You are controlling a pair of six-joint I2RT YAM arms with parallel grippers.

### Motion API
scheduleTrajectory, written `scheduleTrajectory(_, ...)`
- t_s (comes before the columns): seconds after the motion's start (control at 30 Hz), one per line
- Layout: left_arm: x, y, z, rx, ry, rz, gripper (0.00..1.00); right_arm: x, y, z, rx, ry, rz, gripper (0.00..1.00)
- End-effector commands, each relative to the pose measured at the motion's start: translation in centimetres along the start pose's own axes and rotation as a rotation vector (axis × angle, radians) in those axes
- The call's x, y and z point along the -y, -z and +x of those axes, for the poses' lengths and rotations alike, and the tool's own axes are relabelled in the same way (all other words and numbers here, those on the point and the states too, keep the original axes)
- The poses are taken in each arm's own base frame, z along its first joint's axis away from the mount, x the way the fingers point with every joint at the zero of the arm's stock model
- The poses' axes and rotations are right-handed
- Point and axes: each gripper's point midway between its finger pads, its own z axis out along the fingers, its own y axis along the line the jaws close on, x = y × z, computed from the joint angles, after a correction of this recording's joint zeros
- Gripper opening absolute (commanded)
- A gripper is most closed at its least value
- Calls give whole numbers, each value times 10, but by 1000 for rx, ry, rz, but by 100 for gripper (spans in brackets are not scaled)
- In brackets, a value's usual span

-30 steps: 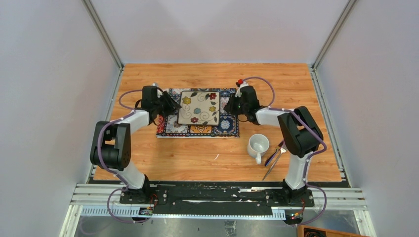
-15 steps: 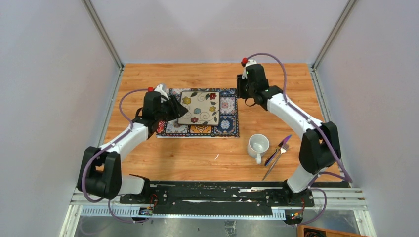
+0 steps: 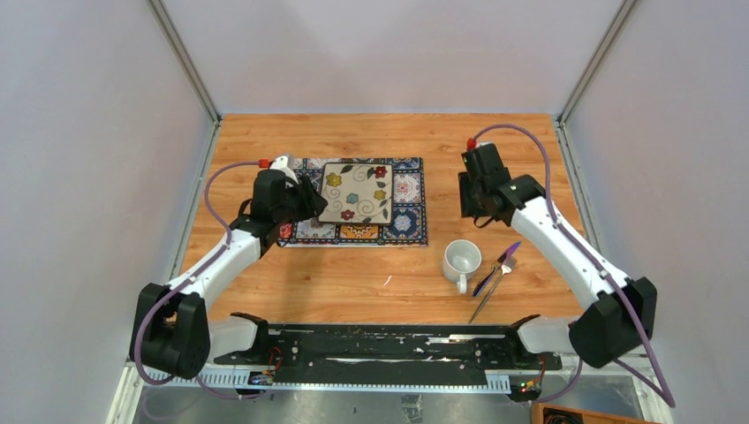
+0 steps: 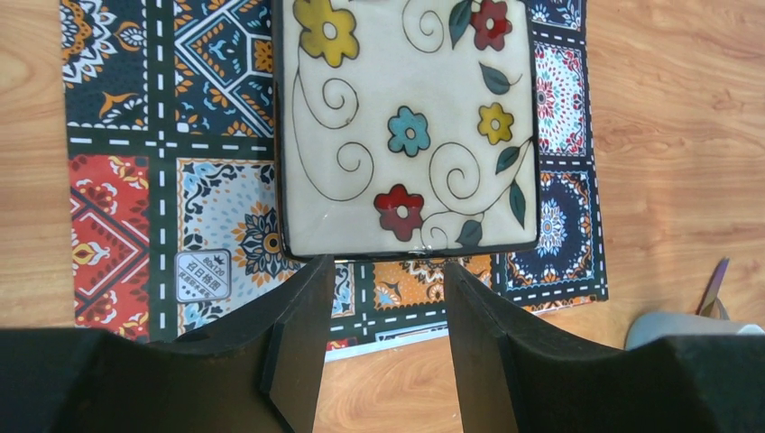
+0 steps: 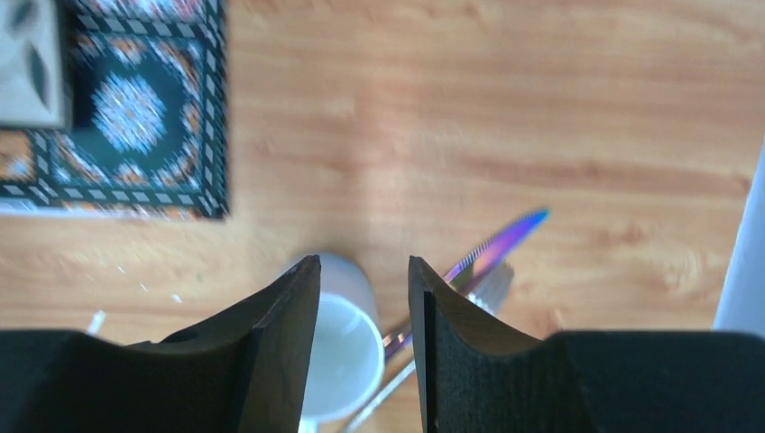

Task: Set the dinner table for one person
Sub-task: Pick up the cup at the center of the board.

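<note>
Wood-grain planks of the dinner table (image 3: 371,283) fill the workspace between plain white walls, with the tile-patterned placemat (image 3: 406,221) lying toward the left of centre. The square floral plate (image 3: 356,192) sits flat on the mat, so that part of the setting looks done. The white mug (image 3: 461,261) stands on bare wood just off the mat's near right corner. The iridescent knife (image 3: 512,251) and the fork (image 3: 481,305) lie crossed beside the mug rather than flanking the plate. Placing the cutlery and the mug appears to be what is left.

The left gripper (image 4: 386,271) hangs at the plate's left edge, jaws spread and holding nothing. The right gripper (image 5: 361,266) is also spread and empty, looking down on the mug and the knife tip.

A second ago both grippers bracketed the plate. Since then the right arm has swung away to the right, over the mug and cutlery, and its jaws have widened. The left has drawn back only slightly. Plate, mug, knife and fork have not shifted
</note>
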Motion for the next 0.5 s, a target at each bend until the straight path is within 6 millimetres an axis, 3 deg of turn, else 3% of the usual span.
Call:
scheduleTrajectory(0.0, -8, 4, 3, 7, -25, -40, 53, 19, 21, 57, -100, -21, 48, 46)
scheduleTrajectory(0.23, 4, -3, 10, -23, -23, 2, 54, 27, 33, 96, -129, -64, 45, 46)
scheduleTrajectory(0.47, 3, -6, 15, -38, -29, -10, 54, 25, 19, 130, -202, -72, 40, 46)
